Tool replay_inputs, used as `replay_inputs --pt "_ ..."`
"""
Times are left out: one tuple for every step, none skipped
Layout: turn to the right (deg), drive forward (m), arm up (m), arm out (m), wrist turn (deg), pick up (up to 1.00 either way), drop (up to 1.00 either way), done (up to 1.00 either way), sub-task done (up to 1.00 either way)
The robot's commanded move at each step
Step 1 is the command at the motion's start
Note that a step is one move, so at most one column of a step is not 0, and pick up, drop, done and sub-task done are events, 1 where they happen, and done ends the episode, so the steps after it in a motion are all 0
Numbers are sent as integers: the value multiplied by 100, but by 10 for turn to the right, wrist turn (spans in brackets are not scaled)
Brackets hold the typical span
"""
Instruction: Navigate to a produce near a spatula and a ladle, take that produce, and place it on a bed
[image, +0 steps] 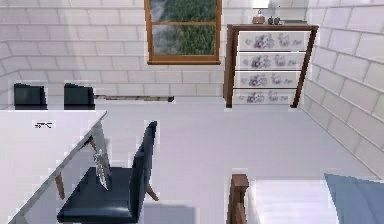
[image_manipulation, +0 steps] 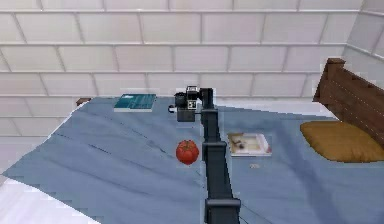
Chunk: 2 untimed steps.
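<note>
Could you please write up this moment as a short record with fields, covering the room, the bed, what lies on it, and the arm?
room: white brick walls, window, dresser, white table, dark chair
surface: bed with blue cover and wooden headboard
on bed: red round produce, teal book, closed picture-cover book, orange pillow
arm: dark bar reaching out over the bed
gripper: near the bed's far edge; cannot tell whether it holds anything

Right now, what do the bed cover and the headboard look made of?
Bed cover: blue cloth, matte, going by its soft creases. Headboard: dark brown wood, probably, with plank lines and a post; gloss unclear.
</note>
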Motion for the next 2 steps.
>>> replay_inputs --pt "0 0 0 -8 0 0 0 0 0" --pt "0 0 0 0 0 0 0 100 0"
